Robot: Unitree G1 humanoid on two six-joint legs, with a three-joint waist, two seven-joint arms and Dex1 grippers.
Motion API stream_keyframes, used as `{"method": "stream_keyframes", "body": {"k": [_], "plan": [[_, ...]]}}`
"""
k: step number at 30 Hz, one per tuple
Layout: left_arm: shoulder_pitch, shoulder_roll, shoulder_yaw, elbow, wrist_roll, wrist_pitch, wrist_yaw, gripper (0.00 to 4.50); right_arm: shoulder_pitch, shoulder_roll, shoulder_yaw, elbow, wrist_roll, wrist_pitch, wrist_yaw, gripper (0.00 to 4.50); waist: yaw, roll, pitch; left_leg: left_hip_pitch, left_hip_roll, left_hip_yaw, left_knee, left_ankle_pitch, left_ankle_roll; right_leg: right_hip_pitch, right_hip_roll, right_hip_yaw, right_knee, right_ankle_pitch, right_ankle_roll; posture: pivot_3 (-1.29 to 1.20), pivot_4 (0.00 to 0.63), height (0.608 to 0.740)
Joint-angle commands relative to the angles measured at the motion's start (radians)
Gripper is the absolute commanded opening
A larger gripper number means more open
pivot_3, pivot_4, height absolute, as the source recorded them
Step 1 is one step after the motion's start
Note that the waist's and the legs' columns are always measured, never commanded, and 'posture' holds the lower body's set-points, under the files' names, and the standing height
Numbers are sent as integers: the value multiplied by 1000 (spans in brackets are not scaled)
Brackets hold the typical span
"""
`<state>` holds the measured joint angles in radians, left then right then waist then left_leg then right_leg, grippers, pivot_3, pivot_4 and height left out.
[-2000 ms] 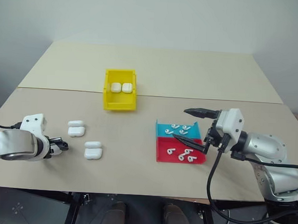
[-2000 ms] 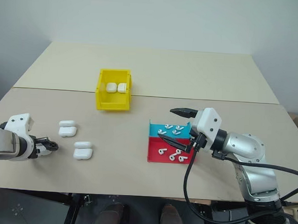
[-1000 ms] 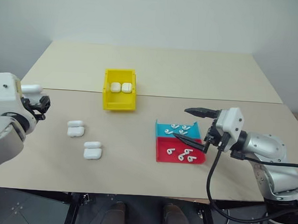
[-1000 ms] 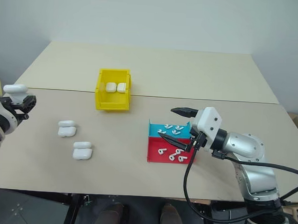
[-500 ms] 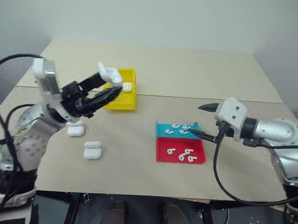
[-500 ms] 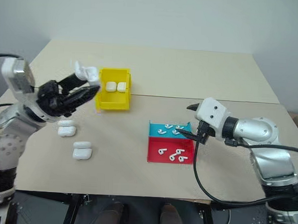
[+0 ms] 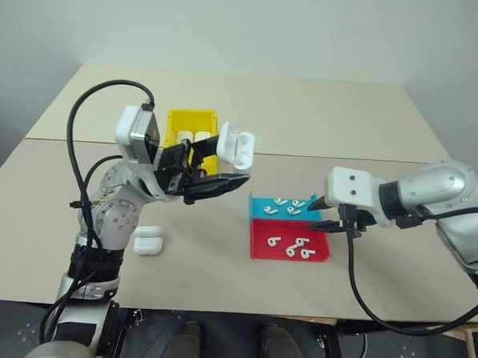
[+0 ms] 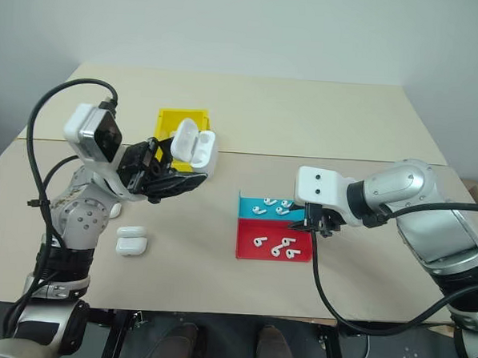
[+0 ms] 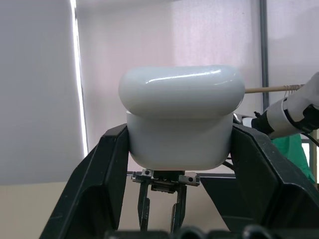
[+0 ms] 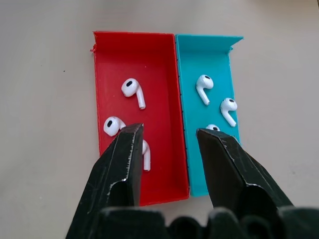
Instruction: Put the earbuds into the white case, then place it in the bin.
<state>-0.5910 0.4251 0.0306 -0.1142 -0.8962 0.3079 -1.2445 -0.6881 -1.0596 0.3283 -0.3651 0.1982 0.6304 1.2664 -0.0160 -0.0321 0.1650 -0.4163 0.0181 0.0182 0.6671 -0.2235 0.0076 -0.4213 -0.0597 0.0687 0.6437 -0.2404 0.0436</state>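
Holding the white case (image 7: pixel 236 147) lid-up at frame centre-left, the left hand (image 7: pixel 223 172) is clamped on it; the right hand (image 10: pixel 167 144), partly open and empty, hovers over the earbuds (image 10: pixel 133 92) in the tray (image 7: pixel 289 239). No earbud is loaded yet; the bin (image 7: pixel 180 121) holds two cases.
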Motion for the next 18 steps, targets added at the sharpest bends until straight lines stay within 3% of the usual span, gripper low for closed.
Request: {"method": "stream_keyframes", "body": {"k": [1,11,18], "plan": [[0,-20,-10,-47,31,-14,6,2774,-7,-19,41,-11,-59,-48,44,2271,1,0,0,0,0,0,0,0,0,0,0,0,0,0,0,0,150,740],[81,-19,-6,-159,25,51,71,2774,18,1,176,30,-268,-250,88,2271,-1,0,0,0,0,-1,1,0,0,0,0,0,1,0,0,0,150,740],[114,-8,-3,-207,22,60,103,2774,27,33,208,43,-331,-232,132,2271,1,0,0,1,0,-3,1,0,0,0,0,0,1,0,0,0,150,740]]}}
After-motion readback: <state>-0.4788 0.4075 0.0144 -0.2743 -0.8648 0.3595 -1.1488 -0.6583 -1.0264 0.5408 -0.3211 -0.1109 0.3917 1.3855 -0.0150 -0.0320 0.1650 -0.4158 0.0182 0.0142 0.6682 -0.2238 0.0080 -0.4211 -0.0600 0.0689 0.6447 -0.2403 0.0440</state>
